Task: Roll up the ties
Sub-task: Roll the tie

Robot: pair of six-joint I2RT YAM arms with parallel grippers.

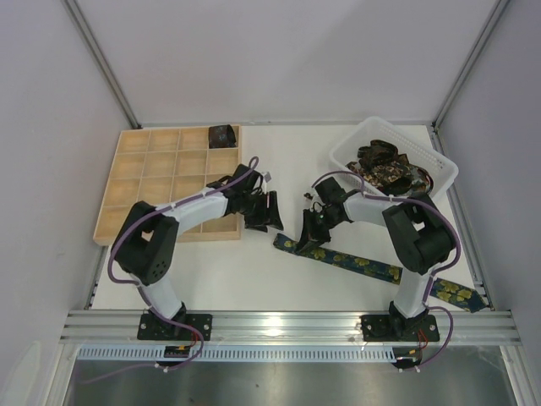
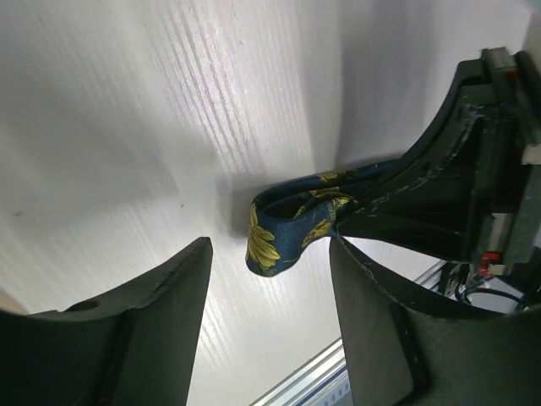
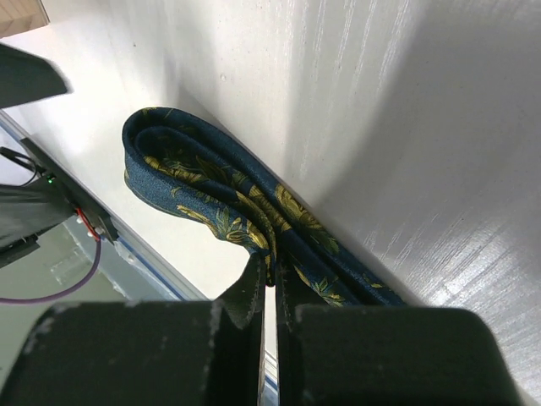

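Right wrist view: right gripper (image 3: 270, 272) pinches the folded end of the navy yellow-flowered fabric necktie (image 3: 211, 194) on the white table (image 3: 406, 101); left gripper (image 2: 270, 252) gapes empty nearby. A slipping pinch could let the loose fold unfurl.

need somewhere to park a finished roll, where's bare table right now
Bare white table lies at the back, between the pale wooden grid tray and the white slotted basket, and in front between the arm bases. Crowded at centre: left gripper and right gripper at the navy floral tie.
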